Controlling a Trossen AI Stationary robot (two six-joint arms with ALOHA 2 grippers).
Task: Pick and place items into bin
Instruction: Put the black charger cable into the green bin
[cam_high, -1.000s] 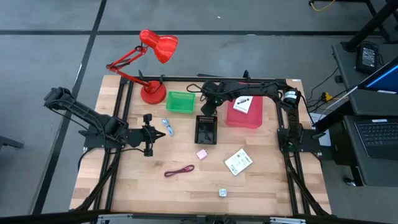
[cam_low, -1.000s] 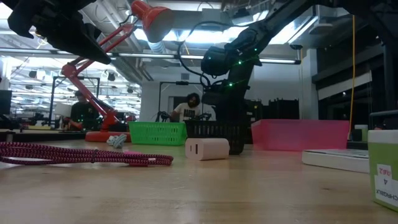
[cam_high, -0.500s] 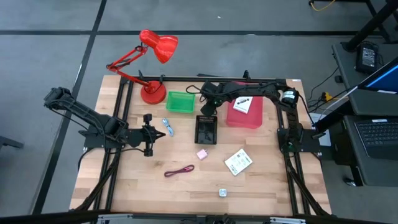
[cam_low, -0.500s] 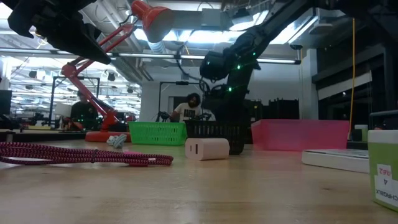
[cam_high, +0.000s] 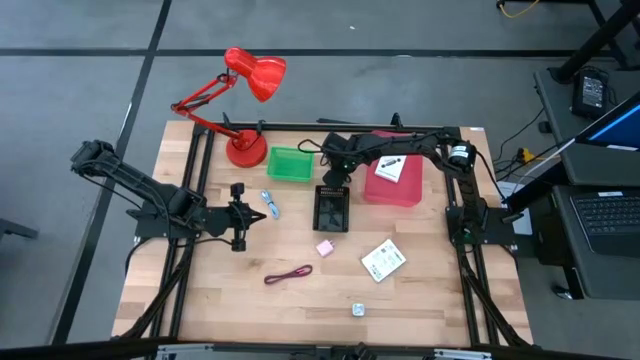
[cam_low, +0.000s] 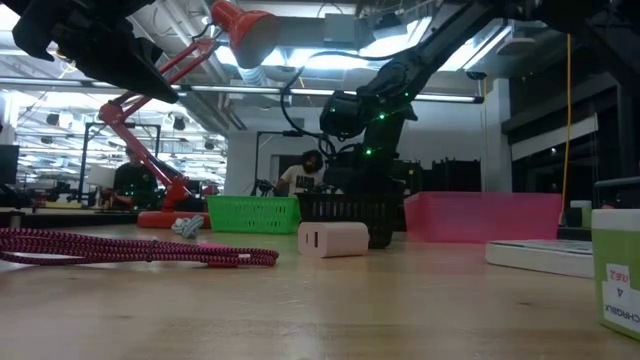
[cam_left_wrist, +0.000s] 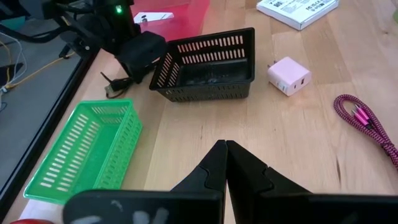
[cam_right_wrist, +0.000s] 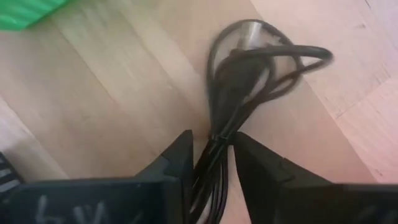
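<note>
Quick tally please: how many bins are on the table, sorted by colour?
Green bin: 1
Black bin: 1
Pink bin: 1
Total: 3

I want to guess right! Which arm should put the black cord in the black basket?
The right: its gripper already has the black cord between its jaws, beside the black basket. The left gripper sits farther away, shut and empty.

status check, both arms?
Right gripper closing on black cord, behind black basket. Left gripper shut, idle over table. Nothing blocking.
</note>
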